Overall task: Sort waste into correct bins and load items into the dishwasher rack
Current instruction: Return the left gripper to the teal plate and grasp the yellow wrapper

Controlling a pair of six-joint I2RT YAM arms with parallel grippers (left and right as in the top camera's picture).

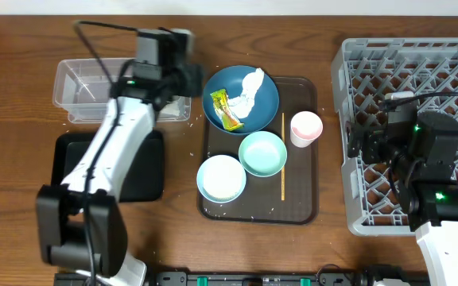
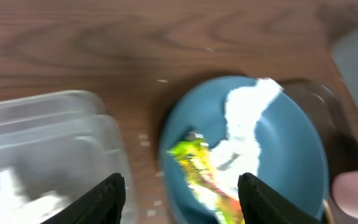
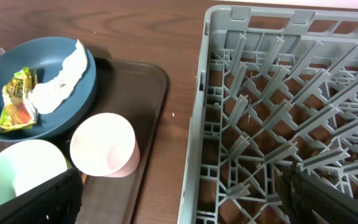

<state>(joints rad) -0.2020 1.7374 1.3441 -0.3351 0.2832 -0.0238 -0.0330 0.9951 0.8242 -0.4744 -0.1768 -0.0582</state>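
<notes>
The left gripper (image 2: pixel 180 202) hangs with fingers spread wide over the blue plate (image 2: pixel 294 168), likely to pick the wrapper (image 2: pixel 194 165) or tissue (image 2: pixel 244 118) lying there, the clear tub (image 2: pixel 48 143) just beside; the right gripper (image 3: pixel 185 202), also open and empty, hovers by the rack (image 3: pixel 260 14)

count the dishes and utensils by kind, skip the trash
plate: 1, the plate
bowls: 2, the mint bowl and the pale bowl
cup: 1, the cup
chopstick: 1, the chopstick
total: 5
</notes>
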